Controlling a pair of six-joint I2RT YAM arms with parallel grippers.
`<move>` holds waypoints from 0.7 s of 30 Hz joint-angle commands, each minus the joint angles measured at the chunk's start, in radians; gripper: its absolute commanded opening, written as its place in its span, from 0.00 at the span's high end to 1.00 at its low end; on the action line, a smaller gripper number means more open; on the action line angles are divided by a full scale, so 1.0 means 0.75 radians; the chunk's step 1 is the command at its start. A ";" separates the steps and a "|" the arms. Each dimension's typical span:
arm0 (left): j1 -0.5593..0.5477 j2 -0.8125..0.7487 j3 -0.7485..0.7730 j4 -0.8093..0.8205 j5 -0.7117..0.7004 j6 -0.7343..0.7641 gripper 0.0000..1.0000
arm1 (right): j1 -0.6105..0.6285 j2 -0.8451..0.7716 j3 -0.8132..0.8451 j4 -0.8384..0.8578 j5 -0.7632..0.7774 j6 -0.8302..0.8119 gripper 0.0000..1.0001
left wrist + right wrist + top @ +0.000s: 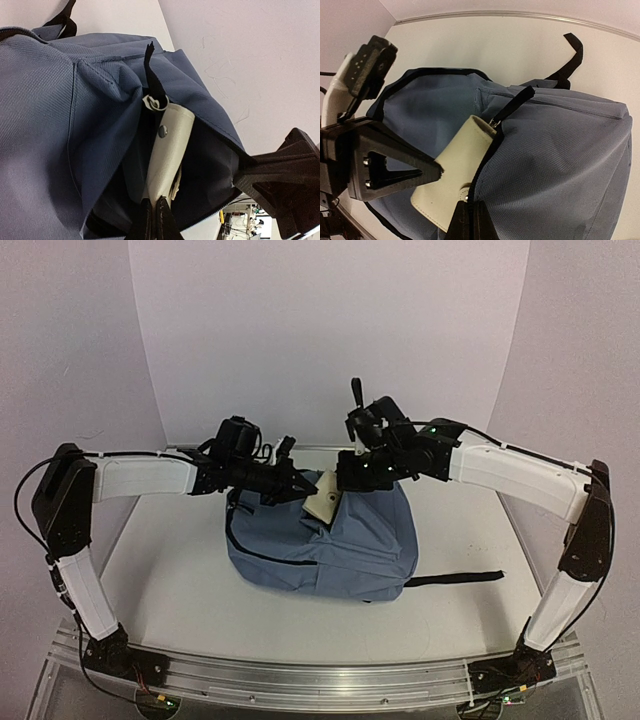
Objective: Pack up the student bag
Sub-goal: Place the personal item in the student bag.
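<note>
The grey-blue student bag (340, 540) lies in the middle of the table with its top zipper open. My left gripper (303, 487) is shut on a cream leather-like case (322, 502) that sits halfway into the opening. In the left wrist view the gripper (154, 202) pinches the case (167, 145) over the bag's (55, 130) dark lining. My right gripper (345, 473) is shut on the bag's zipper edge and holds it up. The right wrist view shows that gripper (471, 206), the case (452, 175), the bag (555, 160) and a black zipper pull (515, 102).
A black strap (458, 578) trails from the bag across the table to the right. White walls close in the back and both sides. A metal rail (320, 680) runs along the near edge. The two grippers are nearly touching above the bag's opening.
</note>
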 commanded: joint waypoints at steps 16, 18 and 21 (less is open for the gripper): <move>-0.181 0.287 0.244 0.209 -0.104 -0.030 1.00 | 0.019 -0.136 0.033 0.210 0.104 0.027 1.00; -0.189 0.313 0.272 0.164 -0.077 -0.033 1.00 | 0.019 -0.131 0.030 0.210 0.126 0.033 1.00; -0.217 0.340 0.298 0.069 -0.063 -0.002 1.00 | 0.020 -0.126 0.024 0.209 0.159 0.041 1.00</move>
